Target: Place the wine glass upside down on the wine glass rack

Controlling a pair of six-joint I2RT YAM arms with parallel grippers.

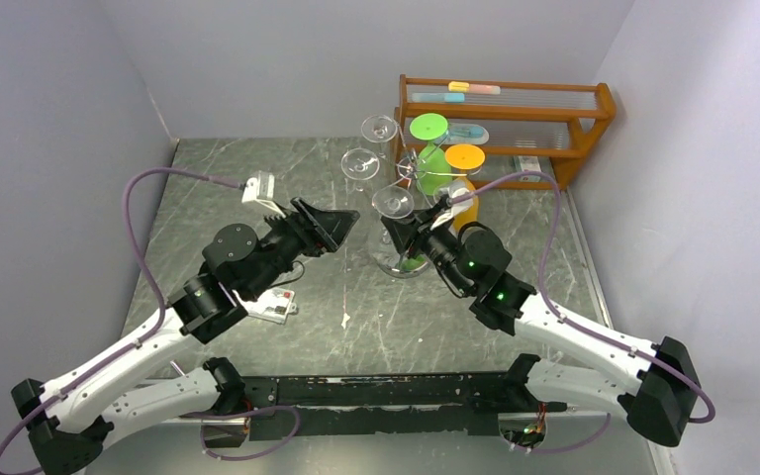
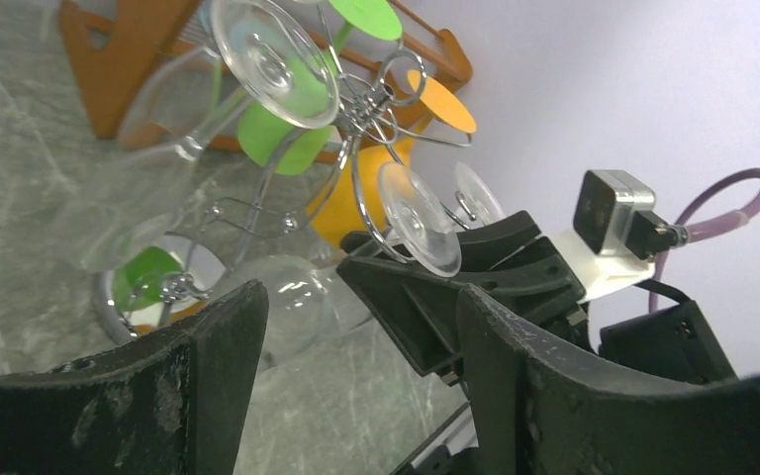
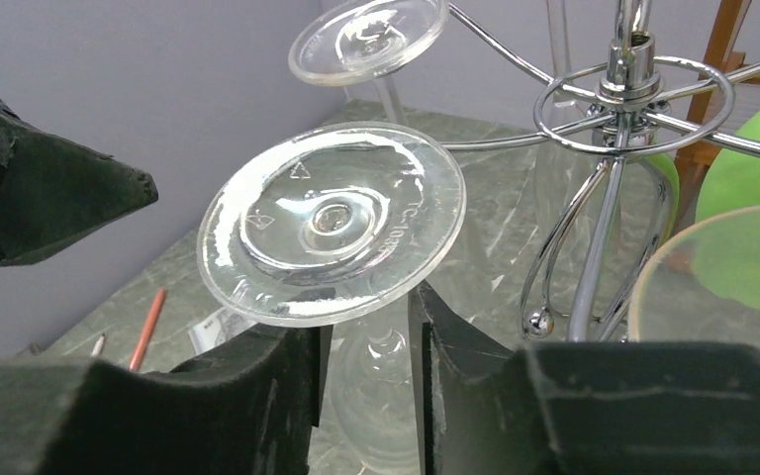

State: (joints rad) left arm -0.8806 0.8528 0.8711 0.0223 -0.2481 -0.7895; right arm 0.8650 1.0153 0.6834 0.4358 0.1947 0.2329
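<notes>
The chrome wine glass rack [image 1: 418,176] stands at the back centre on its mirror disc base [image 1: 404,267]. It also shows in the right wrist view [image 3: 633,89] and the left wrist view [image 2: 371,99]. A clear wine glass [image 1: 393,201] is upside down, its foot [image 3: 332,223] up and its stem [image 3: 381,341] between my right gripper's fingers. My right gripper [image 3: 371,302] is part open, and the gap is wider than the stem. The foot's rim lies just over the fingertips. A rack arm reaches the foot, but whether it carries it is hidden. My left gripper [image 1: 341,226] is open and empty, just left of the rack.
Three other clear glasses [image 1: 359,161], a green one [image 1: 428,127] and an orange one [image 1: 464,156] hang on the rack. A brown wooden shelf rack [image 1: 515,109] stands behind it. A white card [image 1: 272,305] lies under the left arm. A red pencil [image 3: 146,327] lies on the table.
</notes>
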